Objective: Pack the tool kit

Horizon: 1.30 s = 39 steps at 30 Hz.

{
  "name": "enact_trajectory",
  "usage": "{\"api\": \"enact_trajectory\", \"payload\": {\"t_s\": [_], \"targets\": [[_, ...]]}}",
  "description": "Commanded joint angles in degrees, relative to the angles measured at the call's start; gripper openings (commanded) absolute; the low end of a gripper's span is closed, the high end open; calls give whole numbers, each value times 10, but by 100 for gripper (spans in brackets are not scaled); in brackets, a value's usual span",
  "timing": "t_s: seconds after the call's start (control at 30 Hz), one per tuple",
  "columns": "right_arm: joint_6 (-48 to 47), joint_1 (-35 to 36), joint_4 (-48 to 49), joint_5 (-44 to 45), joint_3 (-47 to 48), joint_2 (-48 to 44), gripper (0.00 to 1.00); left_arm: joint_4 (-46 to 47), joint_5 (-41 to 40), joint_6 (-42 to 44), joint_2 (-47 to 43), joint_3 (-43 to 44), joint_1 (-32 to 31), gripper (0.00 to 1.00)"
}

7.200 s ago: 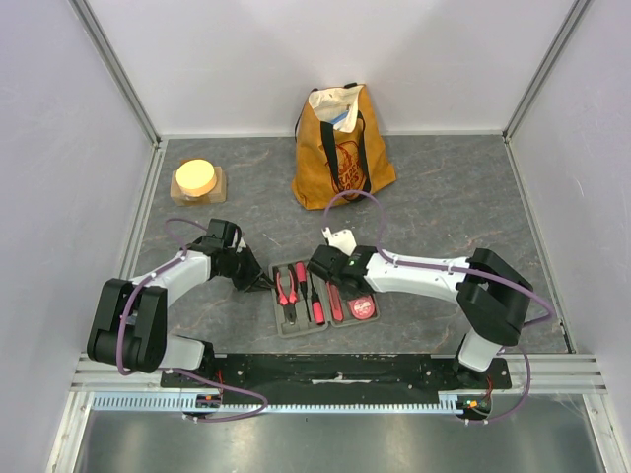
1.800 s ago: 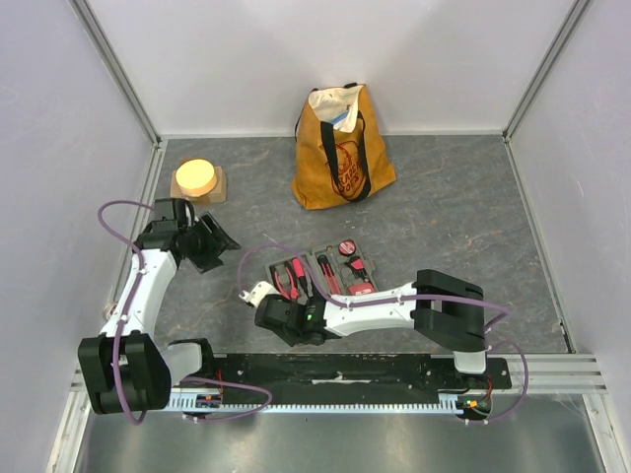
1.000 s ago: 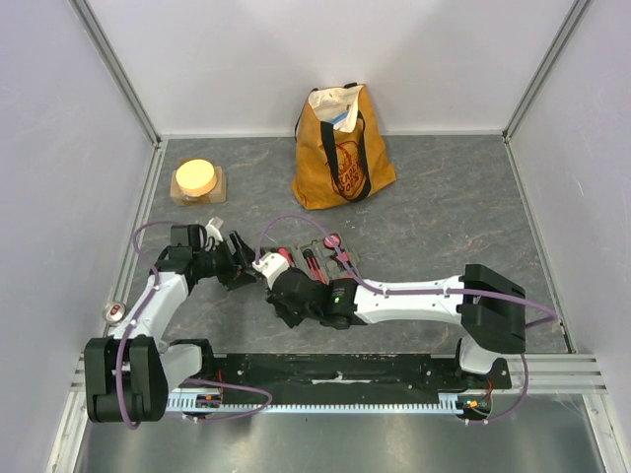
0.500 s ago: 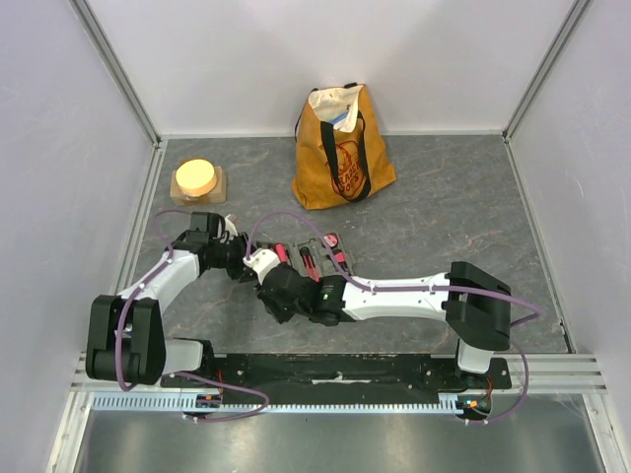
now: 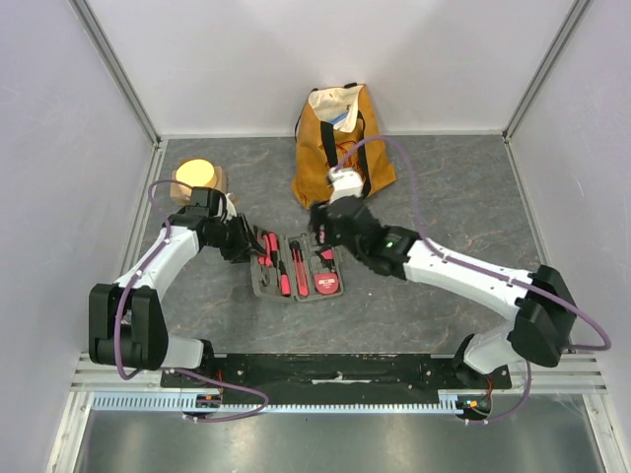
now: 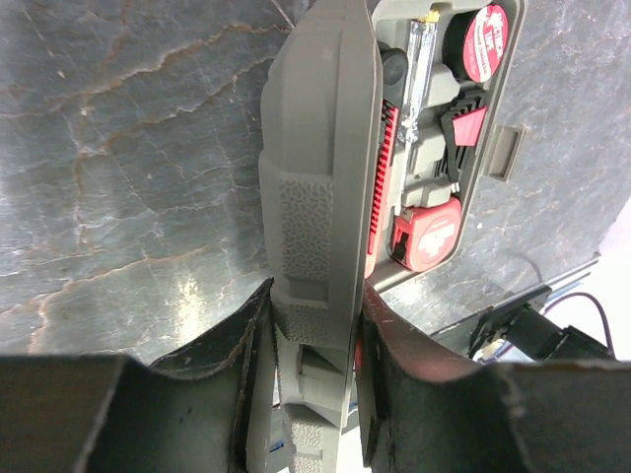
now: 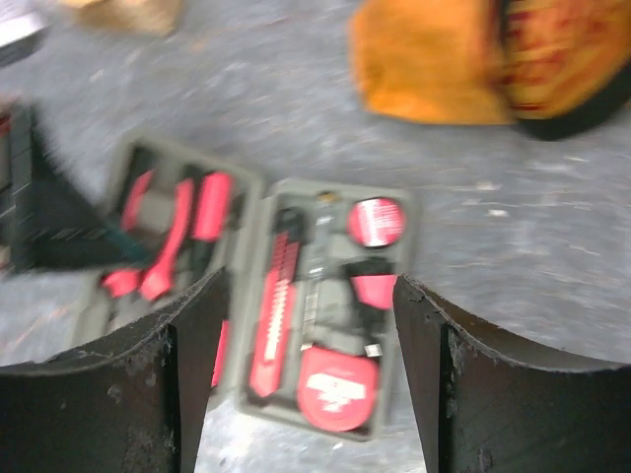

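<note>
The tool kit [image 5: 296, 268] lies open on the grey table, a dark-grey case with red-and-black tools in its slots. My left gripper [image 5: 246, 244] is shut on the outer edge of the case's left half [image 6: 315, 197], which is tilted up from the table. The right half [image 6: 434, 148], seen beyond it, holds a knife and red round tools. My right gripper [image 5: 320, 229] hovers just behind the case, open and empty. In the blurred right wrist view the case [image 7: 315, 296] shows below, between the spread jaws of this gripper [image 7: 311, 286].
A mustard-yellow tote bag [image 5: 340, 143] stands at the back centre, right behind my right wrist, and shows again as the bag [image 7: 463, 59]. A round yellow-topped block [image 5: 197, 177] sits at the back left. Walls close in three sides.
My right gripper has opened and swung from the case's front left to behind it, near the bag. My left gripper has closed on the case's left half.
</note>
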Motion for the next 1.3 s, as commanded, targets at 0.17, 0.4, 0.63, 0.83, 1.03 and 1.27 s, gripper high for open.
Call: {"api": "enact_trajectory", "payload": {"t_s": [0.17, 0.4, 0.63, 0.83, 1.03, 1.27], "targets": [[63, -124, -81, 16, -74, 31, 63, -48, -61, 56, 33, 94, 0, 24], [57, -126, -76, -68, -81, 95, 53, -68, -77, 46, 47, 122, -15, 39], [36, -127, -71, -119, -77, 132, 52, -75, -79, 38, 44, 134, -30, 50], [22, -126, -64, -150, -69, 150, 52, -75, -66, 33, 37, 134, -43, 57], [15, -127, -57, -168, -67, 154, 52, -75, -41, 24, 27, 142, -53, 58], [6, -126, -57, -178, -69, 157, 50, -61, 13, -9, 6, 147, -58, 56]]}}
